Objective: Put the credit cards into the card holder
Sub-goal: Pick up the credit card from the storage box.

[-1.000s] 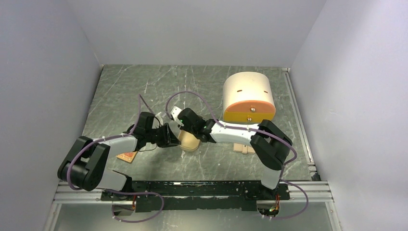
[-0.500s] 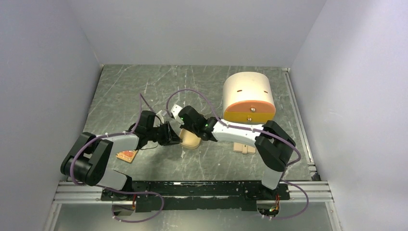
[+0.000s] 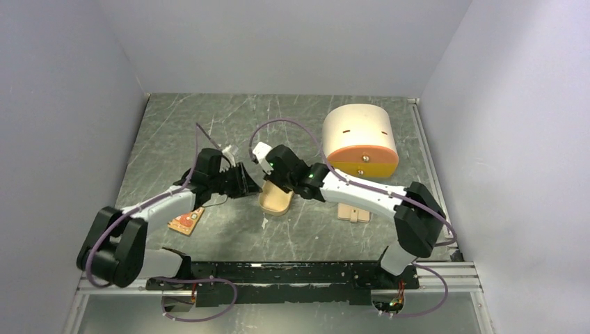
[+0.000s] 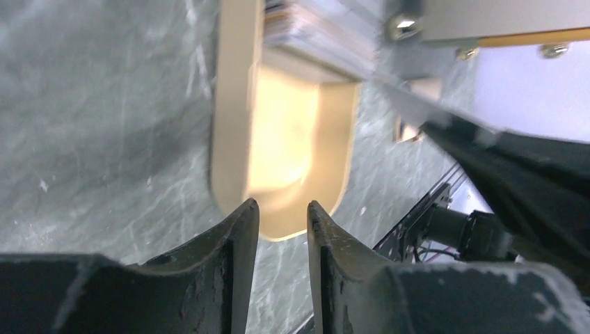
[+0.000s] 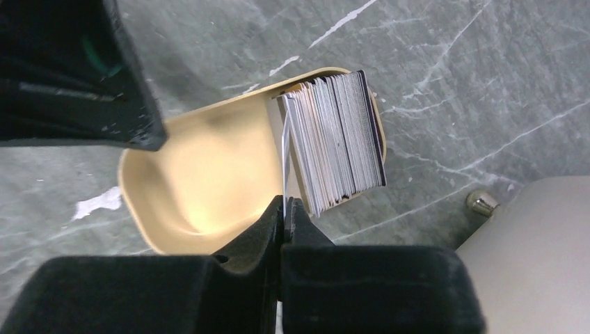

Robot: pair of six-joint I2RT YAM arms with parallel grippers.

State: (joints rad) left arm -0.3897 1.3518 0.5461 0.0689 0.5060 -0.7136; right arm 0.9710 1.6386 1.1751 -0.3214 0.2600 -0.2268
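Right claw point(image 5: 284, 209): fingers pressed together, clamped on the lower edge of a single thin card point(image 5: 282, 167). This card is held up in the air, lifted out of the stack of credit cards point(image 5: 341, 132).

The stack stands on edge inside the tan oval tray point(image 5: 195, 174), packed at one end of it. The other end of the tray is bare.

Left claw point(image 4: 282, 209): fingers a little apart, nothing between them. The tips sit at the rounded bare end of the tray, opposite the stack. Contact with the tray rim cannot be confirmed.

Card holder point(image 3: 353, 213): lies flat on the surface point(image 3: 209, 125) to the right of the tray, apart from it, partly covered by the right arm.

Cream box with orange front point(image 3: 360, 136): stands beyond the tray, to its right.

Orange-red dotted piece point(image 3: 184, 223): lies on the surface left of the tray, well apart, beside the left arm.
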